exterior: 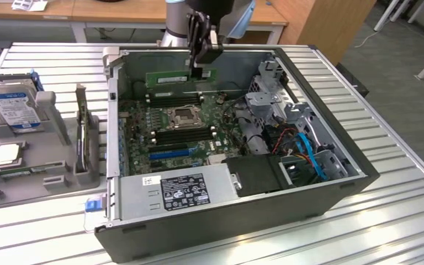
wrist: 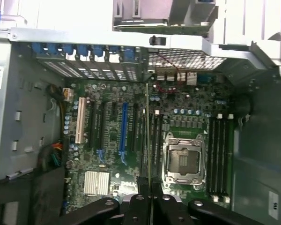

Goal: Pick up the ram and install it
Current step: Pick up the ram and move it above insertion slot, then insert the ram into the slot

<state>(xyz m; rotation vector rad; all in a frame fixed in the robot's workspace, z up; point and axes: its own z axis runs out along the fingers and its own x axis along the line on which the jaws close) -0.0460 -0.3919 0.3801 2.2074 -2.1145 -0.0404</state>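
My gripper [exterior: 197, 67] is shut on the ram [exterior: 181, 79], a long green stick held level and on edge. It hangs above the far end of the open computer case [exterior: 330, 193], over the motherboard [exterior: 197, 144]. In the wrist view the ram [wrist: 147, 136] appears edge-on as a thin line running out from between my fingers [wrist: 139, 202]. It lies over the dark memory slots [wrist: 156, 136] just beside the processor socket [wrist: 183, 159]. More memory slots [wrist: 220, 154] sit on the socket's other side. The ram is still above the board and apart from the slots.
On the exterior view's left, a grey fixture tray [exterior: 53, 174] holds a blue-labelled hard drive [exterior: 13, 107] and a square silver processor chip [exterior: 6, 154]. Inside the case are the power supply [exterior: 175, 190], blue cables [exterior: 311, 154] and a metal drive cage [exterior: 267, 99].
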